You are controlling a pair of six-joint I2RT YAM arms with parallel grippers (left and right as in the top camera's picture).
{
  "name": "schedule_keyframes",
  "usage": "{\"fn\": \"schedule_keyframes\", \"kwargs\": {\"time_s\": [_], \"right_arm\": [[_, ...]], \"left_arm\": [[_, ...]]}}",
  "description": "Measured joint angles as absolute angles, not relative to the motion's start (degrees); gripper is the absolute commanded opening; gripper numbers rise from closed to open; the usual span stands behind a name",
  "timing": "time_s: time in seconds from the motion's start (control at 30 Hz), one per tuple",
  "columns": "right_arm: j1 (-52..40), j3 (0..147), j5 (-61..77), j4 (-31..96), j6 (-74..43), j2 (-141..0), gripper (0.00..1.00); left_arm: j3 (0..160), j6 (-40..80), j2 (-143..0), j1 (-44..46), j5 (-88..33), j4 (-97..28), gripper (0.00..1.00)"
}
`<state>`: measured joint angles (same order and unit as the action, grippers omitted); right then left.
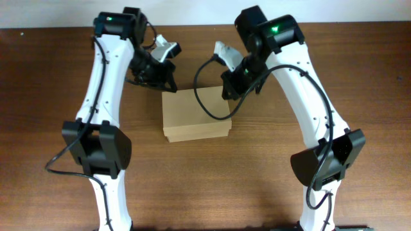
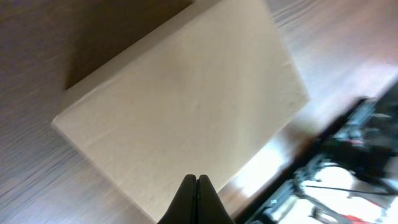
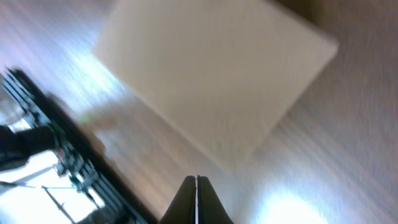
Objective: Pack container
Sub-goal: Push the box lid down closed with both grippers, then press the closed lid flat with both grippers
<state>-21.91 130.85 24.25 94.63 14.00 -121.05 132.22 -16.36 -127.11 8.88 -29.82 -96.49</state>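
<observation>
over the wood-grain table point(image 1: 257, 192), left gripper point(image 2: 196, 179) and right gripper point(image 3: 197, 179) hang pinched together by the flat cardboard container point(image 1: 196, 115).

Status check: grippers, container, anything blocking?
Left gripper shut, empty. Right gripper shut, empty. Container closed, flat on the table between both arms. Nothing seen in the way.

Overhead: bright, even light, sharp focus. Faint shadow along near edge of container point(image 1: 196, 115).
My L wrist cam: container top washed pale, dark shadow above-left of it. Glare on table point(image 2: 348, 37) below-right, bg there blurred and overexposed.
My R wrist cam: soft and smeared throughout. White glare patches left of and below container.
</observation>
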Motion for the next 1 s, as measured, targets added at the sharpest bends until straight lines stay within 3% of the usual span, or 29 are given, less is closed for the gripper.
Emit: {"fn": "schedule_keyframes", "kwargs": {"time_s": [0.23,0.47,0.73,1.0], "right_arm": [[-26.39,130.85,17.58,96.99,13.45,-120.90,0.04],[-29.82,130.82,10.68,96.03,10.90,-118.83,0.04],[-29.39,122.04,8.19,86.37,9.93,-117.91,0.04],[-29.39,107.44,8.21,77.28,8.47,-117.93,0.04]], "left_arm": [[131.44,-11.75,-120.53,14.02,-15.18,-96.42,0.02],[120.09,-9.37,-106.39,14.33,-6.17,-93.71,0.02],[97.10,-8.93,-102.98,14.24,-6.37,-78.61,0.02],[85.69,-8.91,-103.57,14.24,-10.26,-69.25,0.01]]}}
